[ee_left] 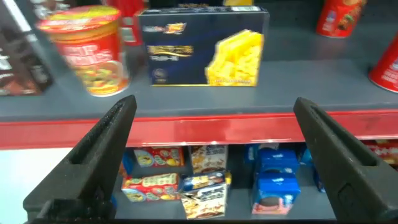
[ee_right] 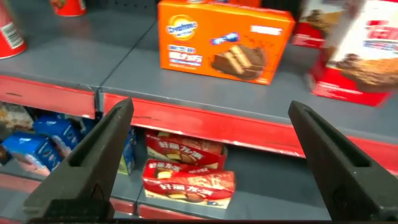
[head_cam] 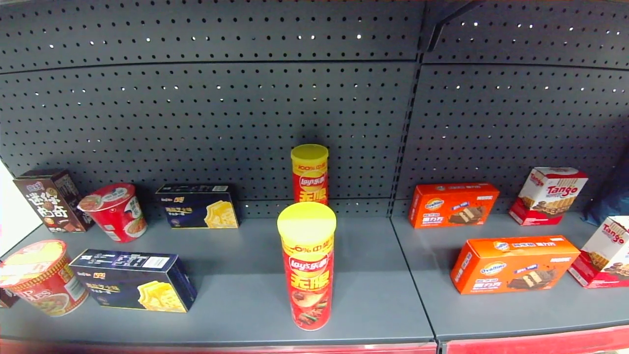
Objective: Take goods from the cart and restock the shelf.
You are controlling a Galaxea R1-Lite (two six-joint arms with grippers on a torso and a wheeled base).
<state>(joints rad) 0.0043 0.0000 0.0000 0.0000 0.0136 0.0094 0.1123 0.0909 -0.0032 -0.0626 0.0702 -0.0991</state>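
Left gripper (ee_left: 214, 104): fingers spread wide, holding nothing, level with red front lip of shelf (head_cam: 373, 275), facing navy cracker box (ee_left: 202, 46) and noodle cup (ee_left: 87, 50). Right gripper (ee_right: 210, 107): likewise spread, nothing held, facing orange box (ee_right: 221, 43). Shelf stock, centre: two chip cans upright, front can (head_cam: 306, 265) near edge, rear can (head_cam: 309, 174) by pegboard back. Lower shelf (ee_right: 273, 190): more boxed goods.
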